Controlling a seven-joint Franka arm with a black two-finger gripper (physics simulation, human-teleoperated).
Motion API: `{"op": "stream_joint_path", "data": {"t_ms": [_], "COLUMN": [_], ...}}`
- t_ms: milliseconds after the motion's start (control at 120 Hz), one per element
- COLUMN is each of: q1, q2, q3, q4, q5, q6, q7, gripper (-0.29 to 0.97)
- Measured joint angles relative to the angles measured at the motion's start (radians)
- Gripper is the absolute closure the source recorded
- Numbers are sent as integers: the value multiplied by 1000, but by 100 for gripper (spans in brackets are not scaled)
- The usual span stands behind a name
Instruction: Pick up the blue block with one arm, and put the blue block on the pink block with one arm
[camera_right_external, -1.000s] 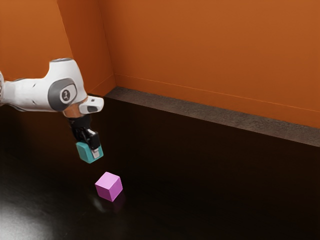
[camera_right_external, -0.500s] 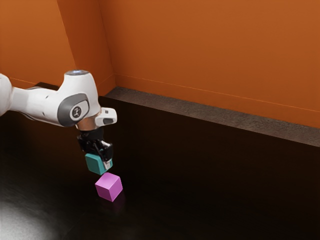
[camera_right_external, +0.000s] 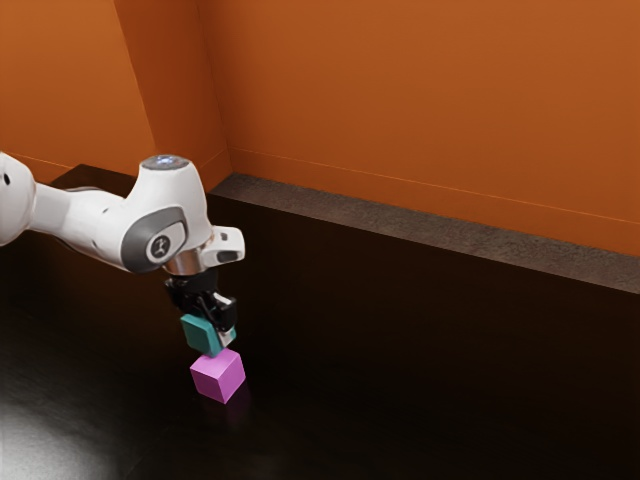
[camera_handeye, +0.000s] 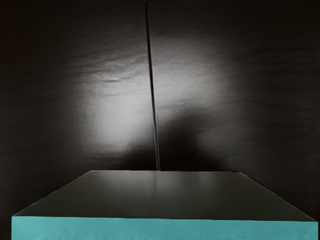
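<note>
In the exterior view my black gripper (camera_right_external: 207, 330) is shut on the blue block (camera_right_external: 201, 334), a teal-blue cube held tilted. It hangs just above the pink block (camera_right_external: 218, 374), which rests on the dark table (camera_right_external: 420, 360); I cannot tell whether the two blocks touch. In the wrist view the blue block (camera_handeye: 160, 210) sits directly under my hand, its top face dark and its front edge teal. The pink block is hidden beneath it there.
Orange walls (camera_right_external: 420, 100) close off the back, with a corner at the upper left of the exterior view. A grey strip (camera_right_external: 450, 232) runs along the table's far edge. A thin seam (camera_handeye: 152, 100) crosses the table surface in the wrist view.
My arm has carried the blue block toward the exterior view's right and lower, from beside the pink block to just above it. The pink block has stayed put.
</note>
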Motion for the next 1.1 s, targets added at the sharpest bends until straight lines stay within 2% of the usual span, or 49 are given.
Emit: {"op": "stream_joint_path", "data": {"t_ms": [242,317,383,633,1100], "q1": [3,1,-3,-7,-3], "q2": [-11,-24,-41,-96,-124], "q3": [-19,-28,-30,-43,-61], "q4": [-24,-25,-34,-100,-123], "q5": [-4,-8,-10,-41,-114], "q6": [34,39,41,42,37], "q7": [-9,-10,-12,-20,-29], "gripper": [30,25,30,29,30]}}
